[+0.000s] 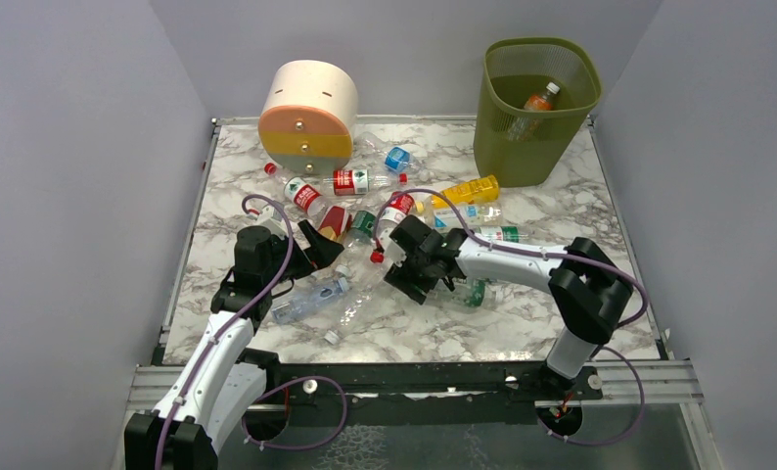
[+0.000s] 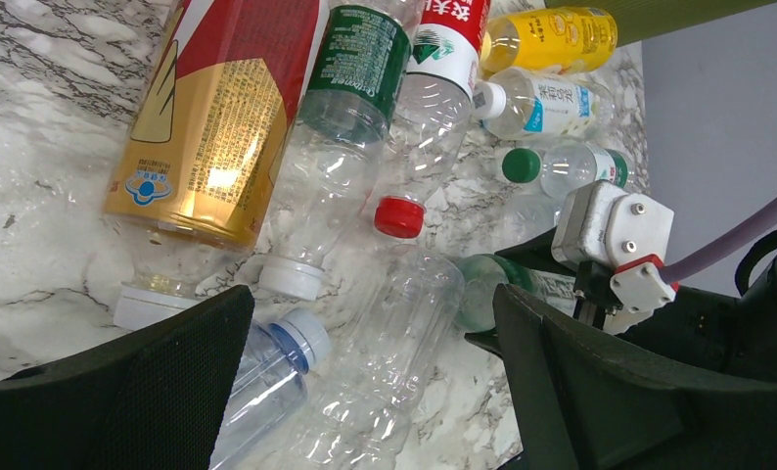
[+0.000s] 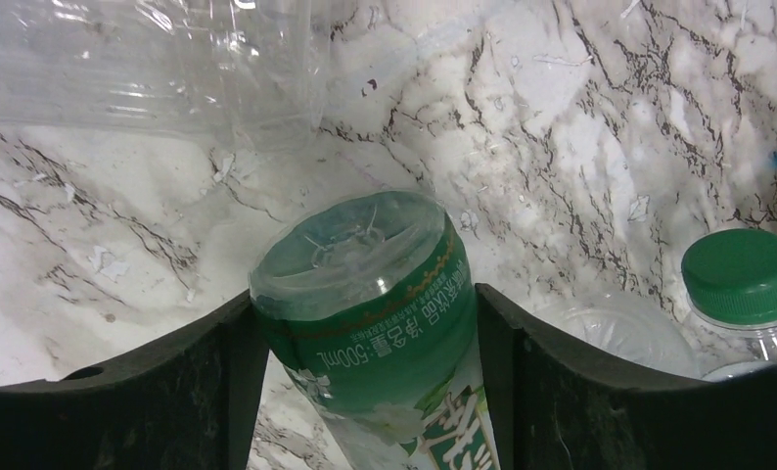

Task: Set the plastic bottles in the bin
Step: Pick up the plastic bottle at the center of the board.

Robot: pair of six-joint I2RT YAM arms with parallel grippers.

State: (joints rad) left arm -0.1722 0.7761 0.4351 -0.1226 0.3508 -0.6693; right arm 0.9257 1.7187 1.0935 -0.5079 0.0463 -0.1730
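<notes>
Green-labelled bottle [image 3: 377,328], lying inside the right tool [image 3: 365,294], touching both jaws

Table [image 1: 526,328]: white marble-patterned top with grey veining, running under and around both the left claw [image 2: 373,294] and the right claw [image 3: 363,294]. The surface is matt, with no bright glare just beyond the right claw.

Frame: a silver metal rail [image 1: 414,377] lies behind both claws at the near edge. A thinner side strip [image 1: 184,264] runs outboard of the left claw.

Walls: plain pale grey panels, unmarked. The left wall [image 1: 71,196] stands outboard of the left claw, the right wall [image 1: 717,196] outboard of the right claw, and the back wall [image 1: 404,39] well ahead of both.

Lighting: even and diffuse, with soft shadows.

Below the rail: a dark glossy surface [image 1: 443,446], material not determinable.
</notes>
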